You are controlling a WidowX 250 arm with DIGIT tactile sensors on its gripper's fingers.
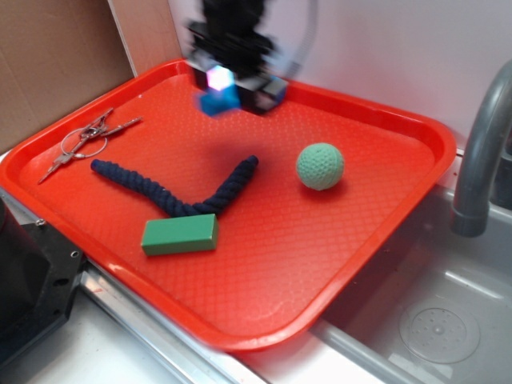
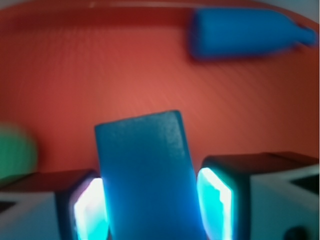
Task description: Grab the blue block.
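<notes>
Beside a grey metal sink [image 1: 448,320], a large red plastic tray [image 1: 336,264] with a textured floor is filling most of the scene. At its far edge a blurred black robot gripper [image 2: 151,200] is hovering, its jaws pressing on both sides of the small bright blue rectangular block [image 2: 147,175], which is hanging above the tray. A dark navy rope [image 1: 172,192] is lying bent mid-tray, touching a green rectangular block [image 1: 180,234]. A green crocheted ball [image 1: 320,166] is sitting apart. Small metal keys on rings [image 1: 88,140] are resting at the left.
</notes>
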